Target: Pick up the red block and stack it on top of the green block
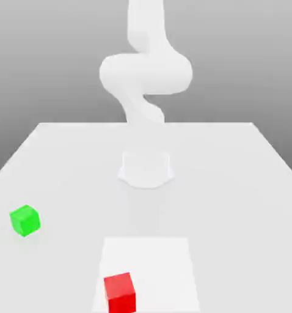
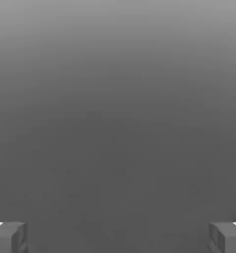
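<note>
Hand view: my gripper (image 2: 118, 237) stands with its jaws spread wide, one grey fingertip (image 2: 9, 237) at each lower corner of the picture and nothing between them but plain grey ground. I hold no block.

In the exterior view my arm (image 1: 145, 73) rises behind its round base (image 1: 146, 169), which I take as my landmark on the white table (image 1: 246, 183). The red block (image 1: 120, 293) sits nearer the camera than the base, slightly toward the exterior view's left, on a paler square patch (image 1: 167, 269) and close to the picture's bottom edge. The green block (image 1: 24, 220) lies well to the exterior view's left of the base, apart from the red block, near the table's side edge.

Risks, as I judge them. Neither block lies between my jaws, so my descent must be aimed from the exterior view; an off-centre approach could land a fingertip on the red block and shove it. The red block appears turned relative to the table edges; unmatched jaws may twist it on closing. The green block's place near the edge leaves little margin: a hard placement could knock it off.
</note>
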### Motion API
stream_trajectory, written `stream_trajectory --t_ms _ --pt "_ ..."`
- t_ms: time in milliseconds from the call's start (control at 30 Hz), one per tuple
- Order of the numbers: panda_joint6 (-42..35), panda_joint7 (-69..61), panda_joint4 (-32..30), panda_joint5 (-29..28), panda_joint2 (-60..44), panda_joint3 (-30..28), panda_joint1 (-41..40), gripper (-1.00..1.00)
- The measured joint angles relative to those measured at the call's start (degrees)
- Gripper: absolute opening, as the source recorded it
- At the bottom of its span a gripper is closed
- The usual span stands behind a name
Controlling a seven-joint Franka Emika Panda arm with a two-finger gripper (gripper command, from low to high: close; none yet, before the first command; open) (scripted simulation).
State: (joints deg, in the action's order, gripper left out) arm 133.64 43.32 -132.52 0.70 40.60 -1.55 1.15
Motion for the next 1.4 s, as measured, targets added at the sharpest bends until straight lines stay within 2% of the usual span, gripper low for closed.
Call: stream_trajectory --t_ms 533,833,1000,1033,1233,1400 --pt "11.93 -16.83 -4.76 5.48 -33.65 -6.87 4.18 0.00" --pt "18.82 -23.16 -7.46 4.36 -51.90 -7.48 2.92 0.00" --pt "26.61 -25.74 -6.35 6.81 -62.22 -5.38 1.18 0.00" --pt "27.63 -26.02 -6.16 7.18 -63.46 -4.99 0.86 -1.00" --pt "28.06 -26.11 -6.06 7.31 -64.07 -4.77 0.70 -1.00" --pt "21.61 -24.05 -7.34 4.49 -56.25 -6.51 1.86 -1.00"
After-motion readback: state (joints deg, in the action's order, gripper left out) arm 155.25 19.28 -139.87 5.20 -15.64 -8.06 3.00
